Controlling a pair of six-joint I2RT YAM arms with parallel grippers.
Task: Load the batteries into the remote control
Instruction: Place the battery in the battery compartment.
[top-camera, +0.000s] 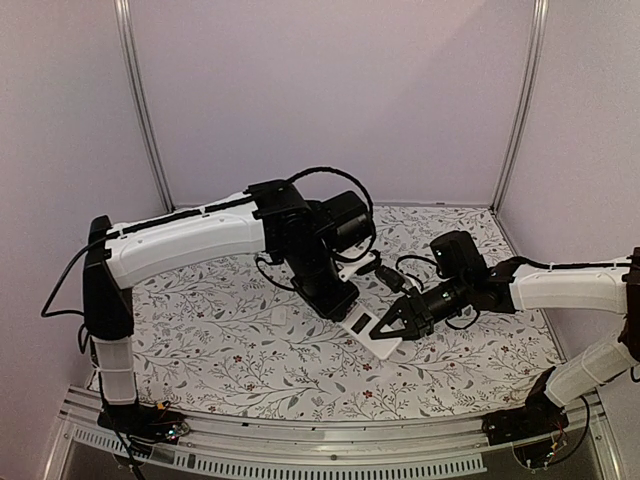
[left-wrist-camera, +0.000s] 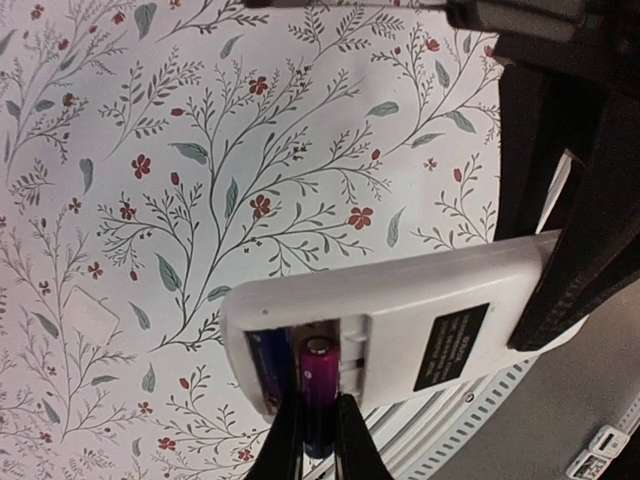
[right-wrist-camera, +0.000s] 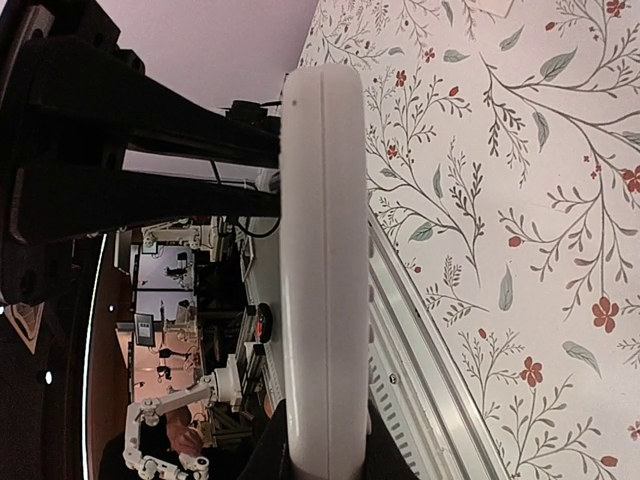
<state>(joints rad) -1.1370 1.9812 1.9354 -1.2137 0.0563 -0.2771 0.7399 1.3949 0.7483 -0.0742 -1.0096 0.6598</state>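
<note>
Right claw (top-camera: 348, 308) clamped on the labelled end of the remote control (left-wrist-camera: 400, 305). I hold it white back up, over the floral counter (left-wrist-camera: 150, 180). Battery bay is open, with the blue battery (left-wrist-camera: 268, 360) lying in one slot. Left claw (top-camera: 393, 325) pinched on the purple battery (left-wrist-camera: 318, 385), which sits partly in the neighbouring slot, its tail sticking out past the remote's edge.
</note>
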